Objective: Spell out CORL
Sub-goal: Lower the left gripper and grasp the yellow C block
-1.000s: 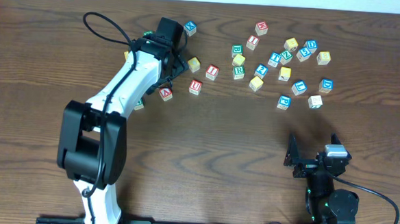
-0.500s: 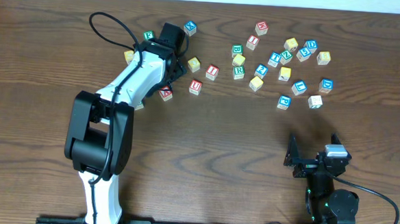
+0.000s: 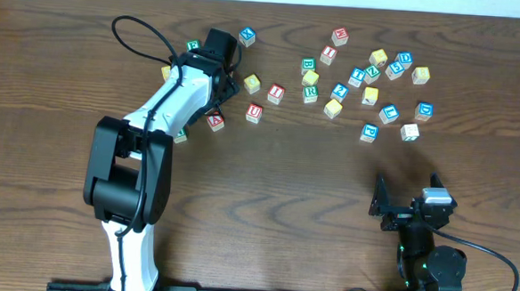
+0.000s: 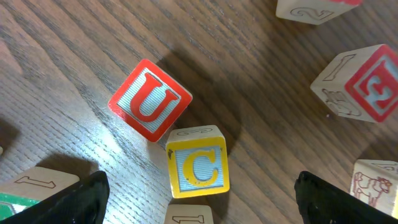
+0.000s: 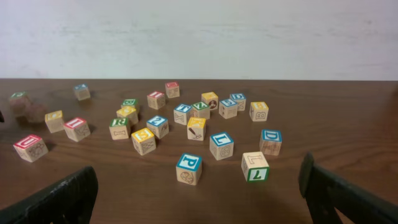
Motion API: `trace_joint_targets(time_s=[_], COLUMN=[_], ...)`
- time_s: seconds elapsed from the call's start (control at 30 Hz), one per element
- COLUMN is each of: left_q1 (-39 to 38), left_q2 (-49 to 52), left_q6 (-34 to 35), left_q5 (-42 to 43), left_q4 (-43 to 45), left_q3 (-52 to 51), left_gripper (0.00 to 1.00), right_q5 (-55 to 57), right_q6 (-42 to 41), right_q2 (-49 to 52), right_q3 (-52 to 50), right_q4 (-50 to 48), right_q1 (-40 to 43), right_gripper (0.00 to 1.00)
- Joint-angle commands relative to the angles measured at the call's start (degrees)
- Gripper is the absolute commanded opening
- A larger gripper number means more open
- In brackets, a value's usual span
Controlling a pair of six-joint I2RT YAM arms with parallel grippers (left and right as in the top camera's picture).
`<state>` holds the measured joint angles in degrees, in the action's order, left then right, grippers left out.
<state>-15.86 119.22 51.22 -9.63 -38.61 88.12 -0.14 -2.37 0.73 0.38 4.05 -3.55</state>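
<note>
Although lettered cubes lay scattered across the far half of the counter [image 3: 266,190], neither end effector gripped one. The left end effector [image 4: 198,186] hung released above the wood at the left of the spread. Its fingers [image 4: 74,199] were splayed wide to either side of the wrist view. Between them the yellow C cube [image 4: 198,169] sat flat on the counter, touched by nothing. A red U cube [image 4: 149,99] lay just beside it, corner to corner, and another red-lettered cube [image 4: 367,84] sat off to one side.

From overhead, the green R cube [image 3: 310,93] was to the right of the C cube, at the near edge of the main cluster. The blue L cube [image 3: 388,113] lay farther right again. All three were well apart from one another.

Several yellow-topped cubes [image 3: 333,108] lay among the rest, but which one bore the O could not be read.

The right end effector [image 5: 196,193] hung well above the near right of the counter, jaws wide and empty. It faced the cluster from well apart, with a blue P cube [image 5: 188,168] nearest it.
</note>
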Motion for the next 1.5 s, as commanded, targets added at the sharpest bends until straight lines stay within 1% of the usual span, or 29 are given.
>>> trace_joint_targets(time_s=[0.0, 0.67, 1.0, 1.47], left_q1=[0.20, 0.15, 0.15, 0.15], left_q2=[1.33, 1.42, 4.61, 4.68], left_q6=[0.57, 0.57, 1.42, 0.66], left_q5=[-1.57, -1.62, -1.27, -1.18], left_q4=[0.09, 1.64, 1.60, 4.92], left_q3=[1.25, 0.17, 0.17, 0.20], left_gripper=[0.94, 0.94, 0.94, 0.94], right_q5=[0.44, 0.44, 0.44, 0.44], right_q6=[-0.37, -0.37, -0.37, -0.37], right_q2=[-0.24, -0.24, -0.24, -0.24], right_q3=[-0.07, -0.07, -0.04, -0.07], right_q4=[0.26, 0.26, 0.26, 0.26], right_q1=[0.42, 0.42, 0.42, 0.42], right_gripper=[0.99, 0.99, 0.99, 0.99])
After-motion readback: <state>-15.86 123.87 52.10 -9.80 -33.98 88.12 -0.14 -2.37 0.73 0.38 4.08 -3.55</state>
